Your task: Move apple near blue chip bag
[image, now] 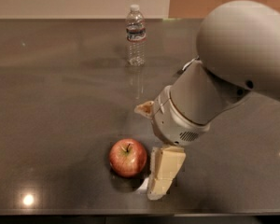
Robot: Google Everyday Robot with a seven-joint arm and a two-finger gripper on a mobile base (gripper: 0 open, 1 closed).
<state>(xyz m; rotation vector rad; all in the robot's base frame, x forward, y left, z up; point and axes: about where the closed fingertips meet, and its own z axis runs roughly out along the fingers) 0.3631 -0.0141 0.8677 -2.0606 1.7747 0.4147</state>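
The red apple (128, 157) with yellowish patches and a short dark stem sits on the dark tabletop (60, 115) near its front edge. My gripper (158, 188) hangs from the big grey arm (210, 92) and reaches down to the table just right of the apple, very close to it or touching its side. Only a sliver of the blue chip bag shows; the arm covers the rest of it.
A clear plastic water bottle (136, 34) stands upright at the back of the table. The table's front edge runs just below the apple and the gripper. A bright light reflection (28, 199) lies at the front left.
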